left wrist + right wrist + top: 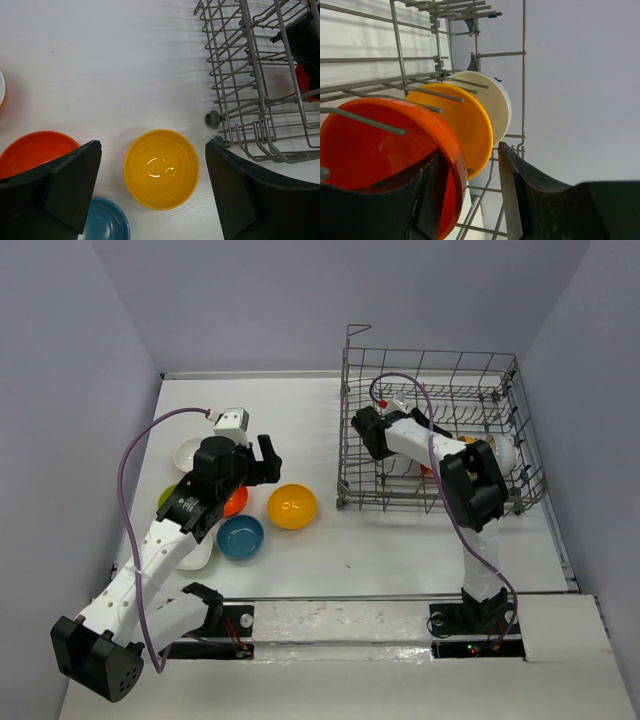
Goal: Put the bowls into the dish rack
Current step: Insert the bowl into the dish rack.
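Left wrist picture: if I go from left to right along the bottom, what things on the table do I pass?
orange bowl → blue bowl → yellow bowl → rack

The left arm [150,550] and the right arm [420,437] are built alike, with glossy white tubular links between chunky matte black joint housings [472,488]. A thin purple cable [122,480] loops along each arm. The black base [468,620] of the right arm shows a tiny green light. The left tool [268,462] has broad black wedge-shaped fingers [67,190], and a white-grey box [232,421] sits at its wrist.
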Motion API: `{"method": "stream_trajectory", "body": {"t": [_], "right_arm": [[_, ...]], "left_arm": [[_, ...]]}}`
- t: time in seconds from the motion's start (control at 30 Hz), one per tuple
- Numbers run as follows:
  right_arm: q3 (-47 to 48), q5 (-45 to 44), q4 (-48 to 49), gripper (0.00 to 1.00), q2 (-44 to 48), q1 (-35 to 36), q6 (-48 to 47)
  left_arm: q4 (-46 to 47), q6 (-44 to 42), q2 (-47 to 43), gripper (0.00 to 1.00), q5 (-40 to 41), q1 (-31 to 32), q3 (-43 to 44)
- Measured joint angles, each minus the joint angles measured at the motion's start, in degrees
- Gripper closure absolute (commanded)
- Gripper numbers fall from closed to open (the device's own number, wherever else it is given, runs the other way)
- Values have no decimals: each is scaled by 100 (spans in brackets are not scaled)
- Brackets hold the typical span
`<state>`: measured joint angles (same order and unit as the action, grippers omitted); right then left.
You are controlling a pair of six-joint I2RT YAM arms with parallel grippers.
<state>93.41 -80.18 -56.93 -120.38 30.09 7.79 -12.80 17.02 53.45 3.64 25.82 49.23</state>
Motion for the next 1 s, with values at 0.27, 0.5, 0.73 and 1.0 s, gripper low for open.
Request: {"method": "stream_trajectory", "body": {"t": [0.27,0.5,0.73,1.0], "right_arm": [[52,125,-17,46,0,0,44],[109,422,-111,42,0,0,138],[188,957,-146,41,94,105,232],[348,1604,-256,41,601,188,304]], "left_arm": [[0,0,0,6,0,0,0],[0,0,2,6,2,0,0],[-4,0,9,6,52,0,0],[-31,-2,120,6,254,0,0]]}}
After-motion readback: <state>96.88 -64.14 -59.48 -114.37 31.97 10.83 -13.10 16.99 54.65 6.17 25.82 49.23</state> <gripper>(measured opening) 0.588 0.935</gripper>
